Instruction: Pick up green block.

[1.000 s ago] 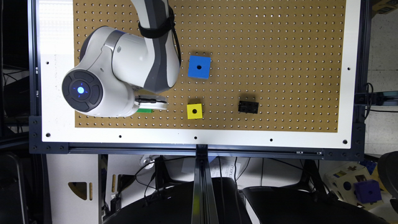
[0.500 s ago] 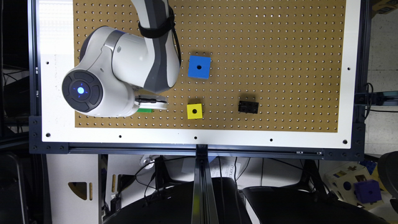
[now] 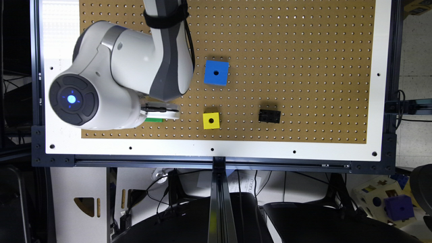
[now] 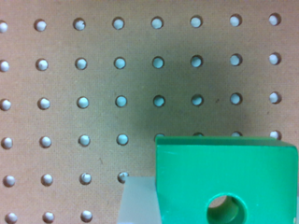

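Your green block (image 4: 226,179) is held in the tool above the brown pegboard surface (image 3: 303,50), close under the wrist camera, its round hole facing up. In the exterior view only a thin green sliver (image 3: 153,119) of it peeks out beneath the white tool (image 3: 160,113), near the pegboard's lower edge toward that view's left. In the wrist view one pale translucent fingertip (image 4: 138,200) lies against a side of the block; the tool is pinching the block.

To the exterior view's right of the tool you have the yellow cube (image 3: 211,120), then a small black piece (image 3: 269,116) further along. The larger blue cube (image 3: 216,72) lies above the yellow one, well apart from the green block.
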Robot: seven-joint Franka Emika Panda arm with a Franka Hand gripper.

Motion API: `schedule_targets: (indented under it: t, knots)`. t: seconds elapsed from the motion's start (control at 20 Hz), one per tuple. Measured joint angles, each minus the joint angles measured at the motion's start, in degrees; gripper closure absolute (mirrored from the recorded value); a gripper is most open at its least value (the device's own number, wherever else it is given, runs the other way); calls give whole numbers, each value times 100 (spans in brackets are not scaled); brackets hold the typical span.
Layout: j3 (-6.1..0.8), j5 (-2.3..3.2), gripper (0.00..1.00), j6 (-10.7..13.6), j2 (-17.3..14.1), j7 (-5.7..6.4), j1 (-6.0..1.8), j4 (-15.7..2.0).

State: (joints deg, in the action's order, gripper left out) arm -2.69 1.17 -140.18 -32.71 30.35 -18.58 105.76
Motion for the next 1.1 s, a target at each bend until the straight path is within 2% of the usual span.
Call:
schedule_targets:
  t: [0.15,0.45,0.55,1.1]
  knots:
    - [-5,0,100,147,170,0,0,-1]
    - [-18,0,100,758,777,0,0,-1]
    - [-21,0,100,897,911,0,0,-1]
    - [-24,0,100,929,956,0,0,-1]
